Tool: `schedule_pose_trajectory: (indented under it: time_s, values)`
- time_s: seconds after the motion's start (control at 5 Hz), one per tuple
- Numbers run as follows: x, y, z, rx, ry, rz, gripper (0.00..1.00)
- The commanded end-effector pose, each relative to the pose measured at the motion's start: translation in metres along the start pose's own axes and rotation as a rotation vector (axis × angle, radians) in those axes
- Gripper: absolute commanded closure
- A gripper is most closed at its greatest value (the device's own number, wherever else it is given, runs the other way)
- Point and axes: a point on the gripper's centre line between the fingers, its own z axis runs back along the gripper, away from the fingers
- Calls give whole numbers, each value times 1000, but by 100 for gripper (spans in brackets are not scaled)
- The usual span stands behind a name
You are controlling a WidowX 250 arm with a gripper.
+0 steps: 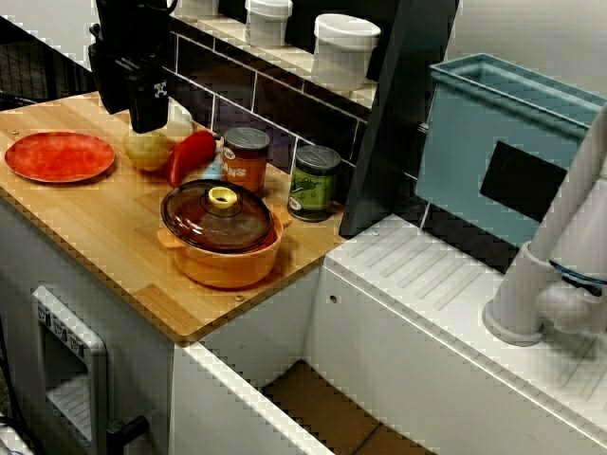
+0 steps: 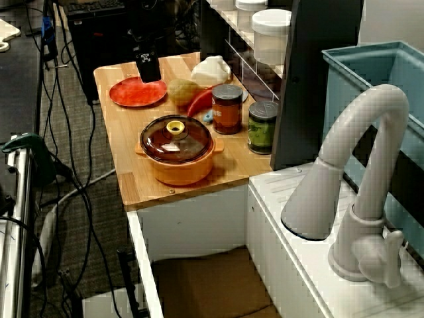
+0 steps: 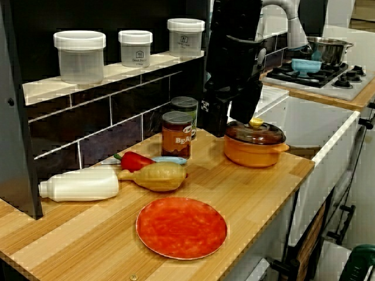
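Observation:
My black gripper (image 3: pixel 229 114) hangs above the wooden counter (image 1: pixel 104 227), open with nothing between its fingers. In the view from the front it (image 1: pixel 149 118) hovers just over a yellow squash (image 1: pixel 147 149), beside the red plate (image 1: pixel 59 155). From the sink end the gripper (image 2: pixel 148 71) appears over the plate's (image 2: pixel 137 91) right rim. A red pepper (image 1: pixel 193 154) lies against the squash. An orange pot with a brown glass lid (image 1: pixel 223 235) stands further along, clear of the gripper.
Behind the pepper stand an orange-labelled can (image 1: pixel 246 159) and a green can (image 1: pixel 314 182). A white bottle (image 3: pixel 79 184) lies by the tiled back wall. White jars (image 3: pixel 79 55) sit on the shelf above. The white sink and faucet (image 2: pixel 361 199) adjoin the counter.

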Motion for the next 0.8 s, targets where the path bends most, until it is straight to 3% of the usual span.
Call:
schedule_pose_trajectory:
  time_s: [0.0, 0.2, 0.4, 0.6]
  values:
    - [-5, 11, -17, 92, -22, -34, 0]
    - [-8, 9, -20, 86, -20, -46, 0]
    - [-7, 6, -26, 85, -29, -37, 22]
    - [-3, 4, -38, 100, -20, -32, 100]
